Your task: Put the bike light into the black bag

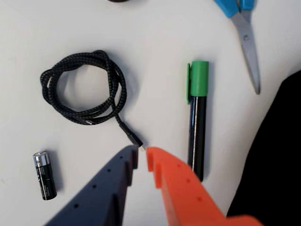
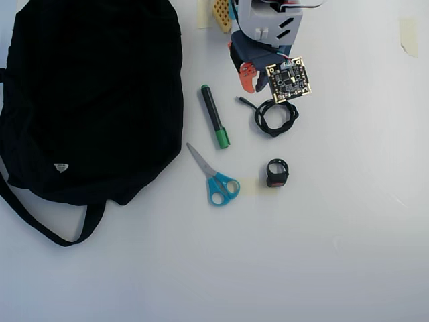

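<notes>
In the overhead view the bike light (image 2: 277,173), a small black block with a loop strap and a red edge, lies on the white table right of centre. It is well below my gripper (image 2: 253,85), which hovers at the top. The big black bag (image 2: 94,100) fills the left side, and its edge (image 1: 277,165) shows at the right of the wrist view. There my gripper (image 1: 142,153) points at the cable's plug. The dark blue and orange fingertips are nearly touching, with nothing between them. The wrist view shows only an edge of the bike light, at the top.
A coiled black cable (image 1: 84,89) (image 2: 275,117) lies between my gripper and the light; a marker with a green cap (image 1: 197,117) (image 2: 214,117) and blue-handled scissors (image 1: 247,37) (image 2: 214,180) lie to the left. A small battery (image 1: 44,175) lies at the lower left of the wrist view. The bag's strap (image 2: 47,228) loops below it.
</notes>
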Action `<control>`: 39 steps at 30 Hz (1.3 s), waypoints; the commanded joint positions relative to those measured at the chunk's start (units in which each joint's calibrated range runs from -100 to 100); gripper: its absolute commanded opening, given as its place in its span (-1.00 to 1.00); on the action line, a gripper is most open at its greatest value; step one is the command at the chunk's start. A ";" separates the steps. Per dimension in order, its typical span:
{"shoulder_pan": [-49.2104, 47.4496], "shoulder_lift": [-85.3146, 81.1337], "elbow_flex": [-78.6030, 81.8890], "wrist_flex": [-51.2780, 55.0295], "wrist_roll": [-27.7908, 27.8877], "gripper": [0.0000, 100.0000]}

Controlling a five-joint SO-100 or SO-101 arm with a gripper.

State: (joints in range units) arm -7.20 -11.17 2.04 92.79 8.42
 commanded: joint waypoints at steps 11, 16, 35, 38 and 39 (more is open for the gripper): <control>-1.92 -1.78 -3.03 -1.40 0.28 -0.95; -1.92 -1.70 -3.03 -1.40 0.28 -0.95; -1.48 -1.12 -0.16 -1.40 3.58 -0.95; -1.48 -1.12 2.90 -1.49 3.58 -0.95; -1.63 -1.12 3.26 -1.49 3.58 -0.95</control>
State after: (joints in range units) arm -8.82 -11.17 4.40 92.01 11.79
